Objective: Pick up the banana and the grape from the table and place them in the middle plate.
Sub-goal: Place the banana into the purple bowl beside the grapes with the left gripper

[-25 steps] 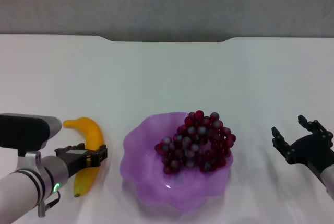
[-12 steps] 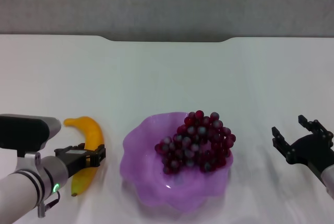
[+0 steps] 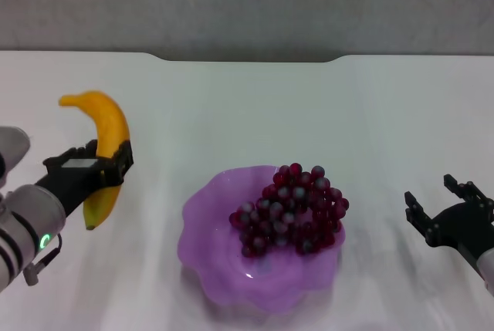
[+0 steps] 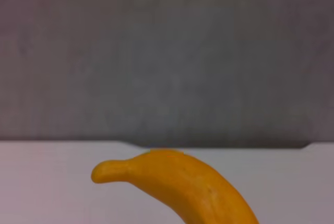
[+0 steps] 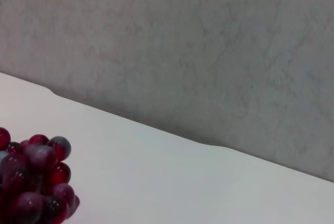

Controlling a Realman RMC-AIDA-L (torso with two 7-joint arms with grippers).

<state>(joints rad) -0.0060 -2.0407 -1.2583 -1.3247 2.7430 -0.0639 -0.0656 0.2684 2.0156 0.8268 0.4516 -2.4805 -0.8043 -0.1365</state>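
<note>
My left gripper (image 3: pixel 96 169) is shut on the banana (image 3: pixel 104 132) and holds it in the air above the table (image 3: pixel 247 107), left of the purple plate (image 3: pixel 208 250). The banana also fills the lower part of the left wrist view (image 4: pixel 182 185). The bunch of dark red grapes (image 3: pixel 289 209) lies in the plate, toward its right side; its edge shows in the right wrist view (image 5: pixel 34 182). My right gripper (image 3: pixel 448 206) is open and empty, low over the table at the right of the plate.
The table's far edge has a notch (image 3: pixel 247 59) with a grey wall behind it.
My left gripper has lifted the banana off the table, up and to the left. The right gripper has barely moved. The grapes stay in the plate.
</note>
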